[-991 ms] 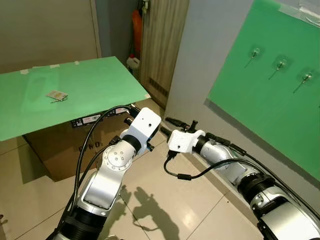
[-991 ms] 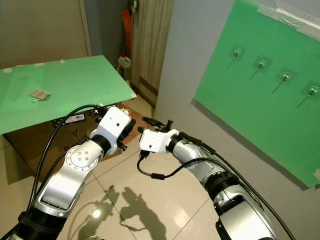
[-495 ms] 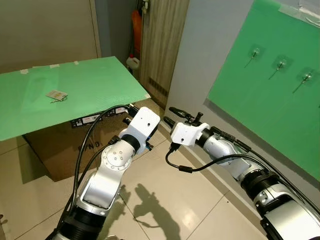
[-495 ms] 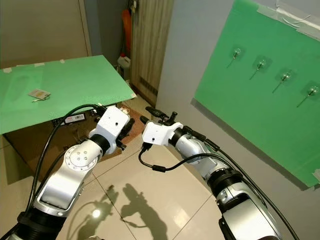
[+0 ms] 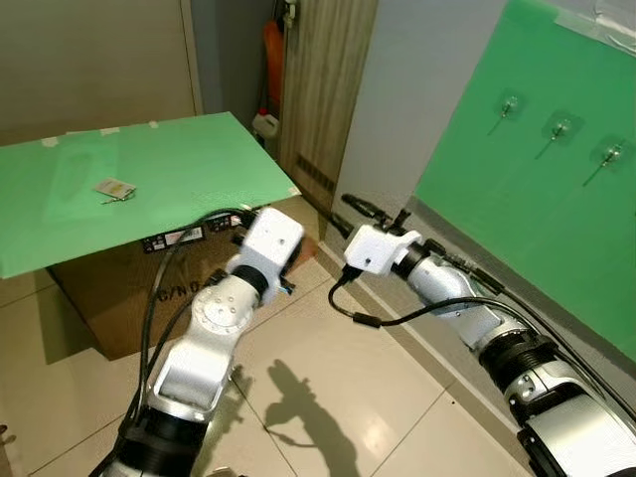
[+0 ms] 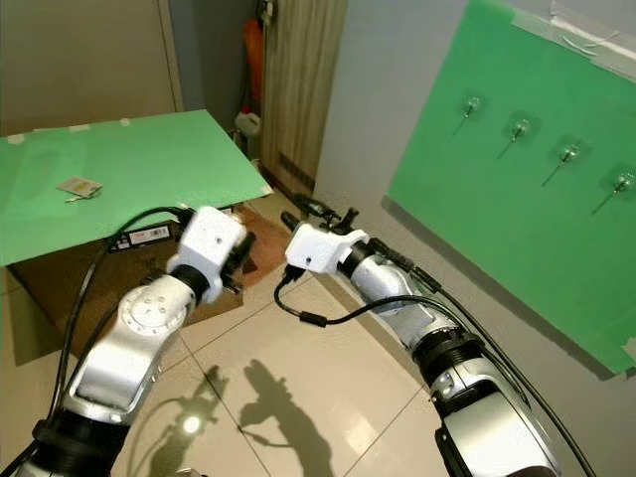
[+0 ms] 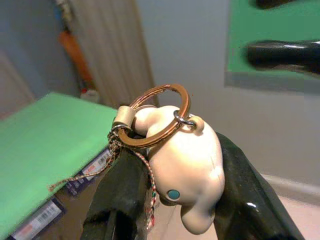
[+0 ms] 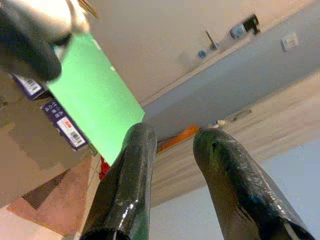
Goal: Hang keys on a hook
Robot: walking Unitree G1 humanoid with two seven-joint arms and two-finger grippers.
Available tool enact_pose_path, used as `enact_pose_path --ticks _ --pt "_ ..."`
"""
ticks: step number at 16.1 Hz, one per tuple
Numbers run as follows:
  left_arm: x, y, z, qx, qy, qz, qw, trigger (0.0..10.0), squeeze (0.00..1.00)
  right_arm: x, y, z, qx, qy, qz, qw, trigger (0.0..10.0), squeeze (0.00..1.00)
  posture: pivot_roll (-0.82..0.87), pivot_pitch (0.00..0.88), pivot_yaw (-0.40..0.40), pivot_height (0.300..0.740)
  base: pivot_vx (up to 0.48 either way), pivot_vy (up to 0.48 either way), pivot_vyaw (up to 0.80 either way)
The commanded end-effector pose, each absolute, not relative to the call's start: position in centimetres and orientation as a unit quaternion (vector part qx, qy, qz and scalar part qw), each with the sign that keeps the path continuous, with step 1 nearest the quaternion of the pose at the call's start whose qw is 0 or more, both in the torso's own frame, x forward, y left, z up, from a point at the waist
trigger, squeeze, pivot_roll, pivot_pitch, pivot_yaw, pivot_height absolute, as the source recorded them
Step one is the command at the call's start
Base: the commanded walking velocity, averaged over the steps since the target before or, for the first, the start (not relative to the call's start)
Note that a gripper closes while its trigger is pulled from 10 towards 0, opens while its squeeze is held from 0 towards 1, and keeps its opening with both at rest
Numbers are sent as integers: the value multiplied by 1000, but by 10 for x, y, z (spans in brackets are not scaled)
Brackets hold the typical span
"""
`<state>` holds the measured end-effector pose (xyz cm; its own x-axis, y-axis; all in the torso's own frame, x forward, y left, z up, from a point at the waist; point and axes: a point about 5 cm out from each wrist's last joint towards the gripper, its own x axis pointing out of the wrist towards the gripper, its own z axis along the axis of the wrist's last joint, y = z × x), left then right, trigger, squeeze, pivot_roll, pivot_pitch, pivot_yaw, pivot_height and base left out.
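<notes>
A copper key ring (image 7: 158,117) carries a cream figure charm (image 7: 190,165) and a braided cord. My left gripper (image 7: 175,160) is shut on the charm, with the ring standing above the fingers. That arm's white wrist (image 5: 271,237) hangs low beside the table's near corner. My right gripper (image 5: 350,211) is open, with nothing between its fingers (image 8: 135,165), a little right of the left wrist. Four metal hooks (image 5: 558,127) stick out of the green wall panel (image 5: 527,209), up and right of both grippers.
A green-topped table (image 5: 169,169) stands at the left with a small card (image 5: 113,188) on it. A cardboard box (image 5: 109,298) sits beneath. A wooden door (image 5: 323,89) and an orange object (image 5: 271,50) stand behind. The floor is glossy tile (image 5: 328,397).
My left wrist has drawn back to the left, toward the table corner. My right gripper has risen and moved toward the wall.
</notes>
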<state>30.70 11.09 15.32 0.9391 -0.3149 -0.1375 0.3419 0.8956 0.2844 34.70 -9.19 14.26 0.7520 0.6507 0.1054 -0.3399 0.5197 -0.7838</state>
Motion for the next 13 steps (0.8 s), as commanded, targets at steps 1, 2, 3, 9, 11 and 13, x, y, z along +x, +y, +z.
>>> enact_pose_path --ticks 1,2,3,9,11,13 --pt "319 118 162 96 34 -143 984 0 0 351 -103 144 -344 -170 262 885 10000 0 -1 29 -117 740 0 0 0" --pt "325 122 163 59 35 -131 989 0 0 351 -105 142 -317 -156 253 901 10000 0 -6 26 -111 740 0 0 0" --pt "335 129 168 -43 31 -109 993 0 0 350 -108 139 -277 -136 242 920 10000 0 -14 26 -105 740 0 0 0" --pt "366 155 189 -487 -17 -30 873 0 0 346 -115 133 -253 -116 228 933 10000 0 -27 24 -85 740 0 0 0" --pt "370 165 180 -478 4 60 876 0 0 342 -113 130 -262 -111 235 929 10000 0 -34 27 -77 740 0 0 0" --pt "377 157 190 -27 30 25 999 0 0 340 -112 129 -262 -107 237 930 10000 0 -30 30 -80 740 0 0 0"
